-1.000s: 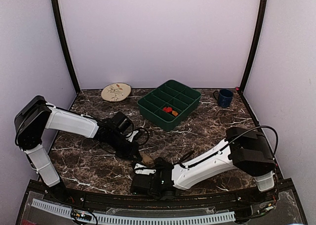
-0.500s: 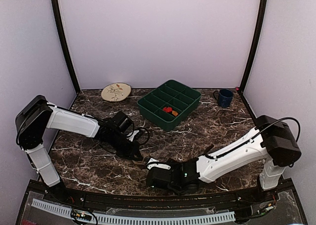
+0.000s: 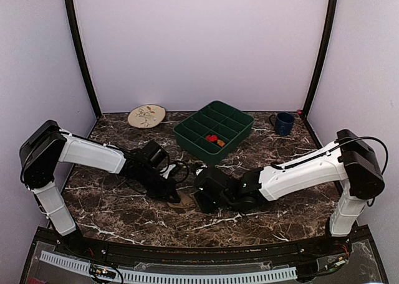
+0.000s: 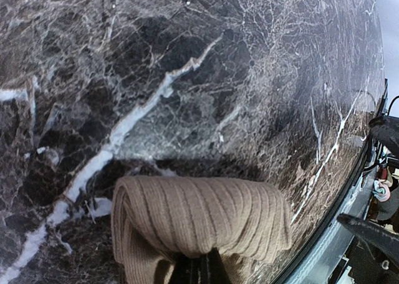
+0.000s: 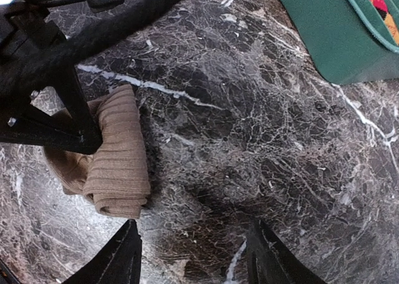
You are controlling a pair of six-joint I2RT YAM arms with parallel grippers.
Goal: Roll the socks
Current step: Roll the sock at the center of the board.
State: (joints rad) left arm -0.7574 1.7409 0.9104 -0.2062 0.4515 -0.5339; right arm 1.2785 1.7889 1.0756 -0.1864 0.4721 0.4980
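**Pinching the tan sock while the other arm waits beside it**

Standing at the marble table [image 3: 280, 165], I see both arms reaching in toward the near middle, where the tan sock [image 3: 185, 202] lies as a short, ribbed, folded-over bundle. The left gripper [image 3: 174, 195] is down on it. From the left wrist camera its fingers [image 4: 201, 270] look pressed together, with the near edge of the tan sock [image 4: 199, 222] caught between them. The rest of the bundle lies flat on the stone beyond the tips.

The right gripper [image 3: 203, 200] sits just to the right of the sock. In its own camera the two fingers [image 5: 124, 259] are spread wide apart with only bare marble between them, so it holds nothing. The tan sock [image 5: 117, 169] lies just beyond its left finger, and I cannot tell whether the two touch. The dark frame of the left gripper [image 5: 53, 113] overlaps the sock's far side.

Farther back stands a green compartment tray [image 3: 234, 119]. The argyle sock [image 3: 215, 139] is tucked into one of its compartments on the near side, showing red and orange patches. A round plate [image 3: 146, 116] with a leaf drawing sits at the back left. A blue mug [image 3: 283, 123] stands at the back right, well apart from the arms.
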